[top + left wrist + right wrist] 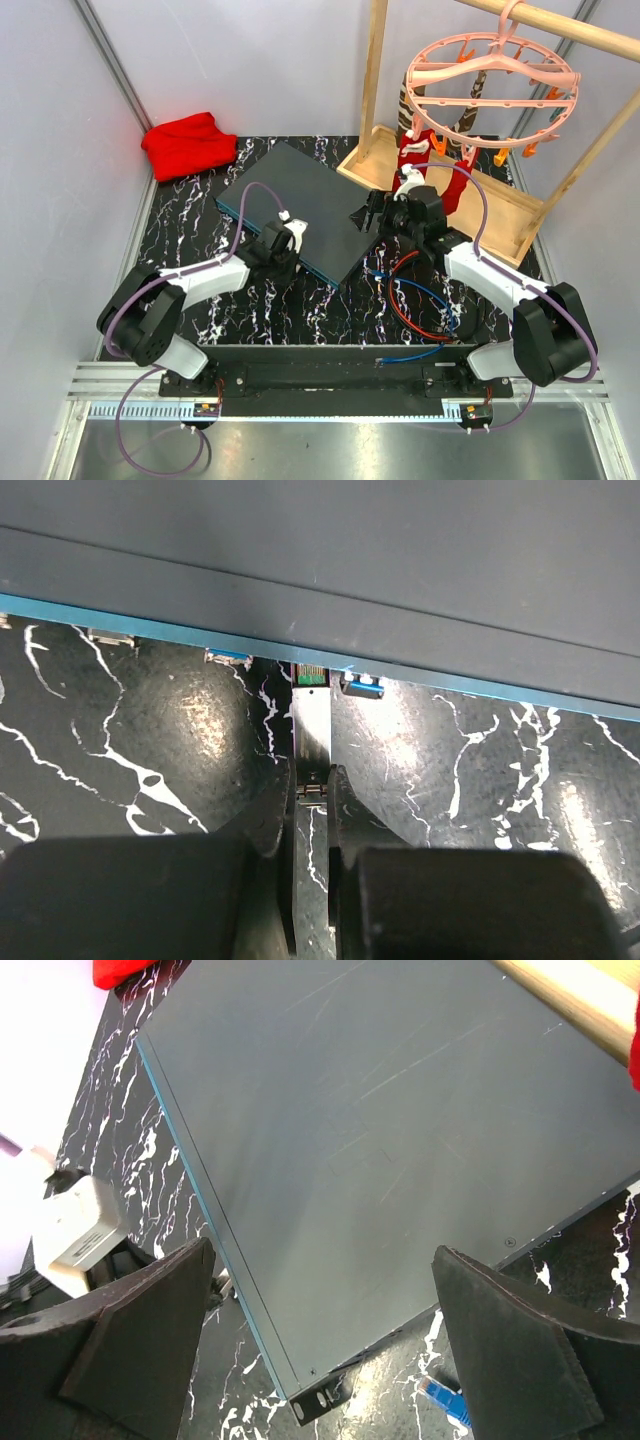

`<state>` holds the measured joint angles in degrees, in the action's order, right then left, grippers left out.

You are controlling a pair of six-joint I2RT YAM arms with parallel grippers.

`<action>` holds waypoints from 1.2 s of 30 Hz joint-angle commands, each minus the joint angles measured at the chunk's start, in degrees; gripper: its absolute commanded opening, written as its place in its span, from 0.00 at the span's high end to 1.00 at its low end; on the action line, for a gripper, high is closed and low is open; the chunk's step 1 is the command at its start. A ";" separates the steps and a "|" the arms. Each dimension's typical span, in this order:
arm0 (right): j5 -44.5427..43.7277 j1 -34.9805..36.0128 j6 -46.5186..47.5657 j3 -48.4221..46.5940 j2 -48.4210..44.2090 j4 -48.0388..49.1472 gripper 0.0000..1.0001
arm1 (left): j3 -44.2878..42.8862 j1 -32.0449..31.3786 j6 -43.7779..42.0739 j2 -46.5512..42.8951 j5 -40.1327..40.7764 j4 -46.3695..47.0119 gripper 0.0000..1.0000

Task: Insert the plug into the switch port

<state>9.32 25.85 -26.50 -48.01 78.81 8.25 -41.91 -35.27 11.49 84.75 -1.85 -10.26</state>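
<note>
The switch [300, 195] is a flat dark grey box with a teal front edge [150, 628], lying at an angle on the black marble table. My left gripper [310, 778] is shut on the plug [312, 725], a silver metal module with a green contact end. The plug's tip touches the teal edge at a socket, beside a small blue piece [362, 688]. In the top view the left gripper [280, 250] sits against that front edge and hides the plug. My right gripper [322, 1250] stands wide open and holds nothing, above the switch's [380, 1130] near right corner. The top view shows this gripper [378, 212] by the switch's right side.
Red and blue cables [420, 300] coil on the table near the right arm, with a loose blue plug [445, 1398] by the switch's corner. A red cloth [190, 143] lies at the back left. A wooden rack base [440, 195] and a pink hanger [490, 85] stand back right.
</note>
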 commanded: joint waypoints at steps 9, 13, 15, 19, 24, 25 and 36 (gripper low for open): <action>2.28 -1.32 2.07 -1.39 0.38 1.33 0.00 | -1.95 0.20 0.12 2.00 0.00 5.51 1.00; 2.45 -1.59 2.07 -1.39 1.09 1.33 0.00 | -1.77 0.28 0.03 1.65 -1.40 5.78 1.00; 2.63 -1.59 1.72 -1.30 1.44 1.33 0.00 | -1.60 0.11 0.03 1.21 -2.28 5.95 1.00; 2.89 -1.76 1.72 -1.39 1.79 1.33 0.00 | -0.98 0.11 -0.23 0.33 -2.72 6.57 1.00; 3.33 -1.85 1.72 -1.47 2.84 1.50 0.00 | -1.07 -0.42 -1.20 0.15 -2.99 6.66 1.00; 3.51 -1.94 1.72 -1.47 2.93 1.59 0.00 | -1.07 -0.42 -1.38 0.15 -3.16 6.75 1.00; 4.48 -1.85 1.80 -1.83 3.81 2.12 0.00 | -0.54 -1.21 -4.62 -1.25 -4.21 7.80 1.00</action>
<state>12.34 24.32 -25.52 -48.01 82.48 8.27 -41.87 -35.55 9.23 86.24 -2.90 -8.93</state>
